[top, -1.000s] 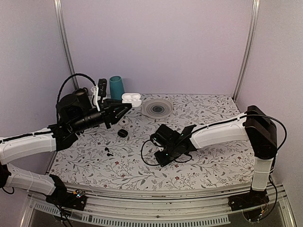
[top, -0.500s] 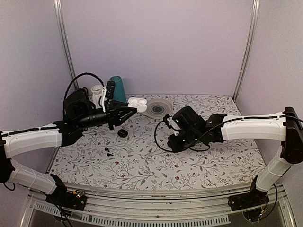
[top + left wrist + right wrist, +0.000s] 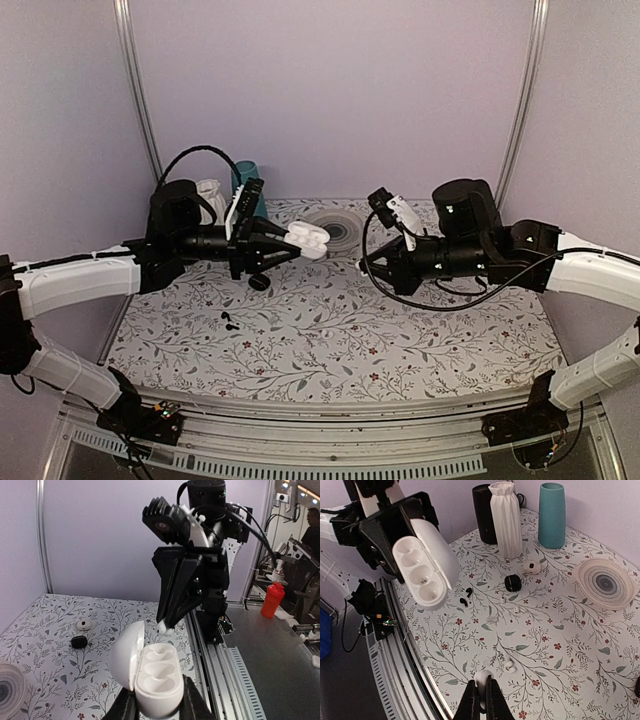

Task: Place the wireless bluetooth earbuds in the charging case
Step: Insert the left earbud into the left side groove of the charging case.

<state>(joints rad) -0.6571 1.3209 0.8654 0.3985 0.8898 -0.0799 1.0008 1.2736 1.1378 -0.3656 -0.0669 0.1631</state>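
Floral-print table (image 3: 420,350), lilac walls, metal posts in the back corners. In the top view, at 10–11 o'clock along the back: black cylinder (image 3: 483,512), white ribbed vase (image 3: 506,517) and teal cup (image 3: 551,515). All three stand upright, and the left arm half hides the cup there. Ringed round plate (image 3: 330,228) lies flat at 12 o'clock. On the cloth left of centre sits a small black case (image 3: 260,282), shut, with a small pale case (image 3: 532,567) just beyond it. Two black earbuds (image 3: 228,320) lie at 9 o'clock. A loose white bud (image 3: 510,666) lies on the cloth, at 1 o'clock of the right fingertips in the right wrist view. Red bottle (image 3: 271,599) stands on a dark bench off the table.

Left gripper (image 3: 285,245) is clamped on the lower shell of the white charging case (image 3: 152,680). The case is held in the air, lid hinged open, both wells showing. Right gripper (image 3: 480,692) is pinched on a white earbud (image 3: 481,679), which pokes out past the tips.

In the top view the case is at 9–10 o'clock of the right gripper, apart from it and facing it. In the left wrist view the held bud appears at 12 o'clock just over the lid rim, not touching; depth unclear.
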